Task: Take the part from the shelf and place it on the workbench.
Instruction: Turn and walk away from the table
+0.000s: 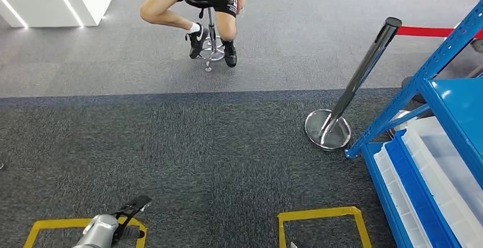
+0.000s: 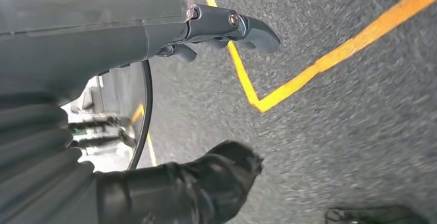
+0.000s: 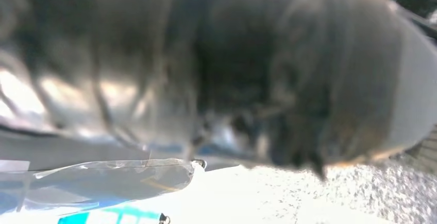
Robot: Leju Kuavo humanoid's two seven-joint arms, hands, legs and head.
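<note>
The silver left hand is hanging low over the dark carpet's yellow taped square, fingers apart and holding nothing; the right hand is blurring close against its wrist camera, so I cannot tell its fingers; the blue steel shelf with clear plastic bins is standing off the right side, nearer the right arm; no part is distinguishable there.

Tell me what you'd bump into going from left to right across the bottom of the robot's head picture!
Yellow tape square on the floor → robot's left hand → second yellow tape square → blue metal shelf with clear plastic bins.
</note>
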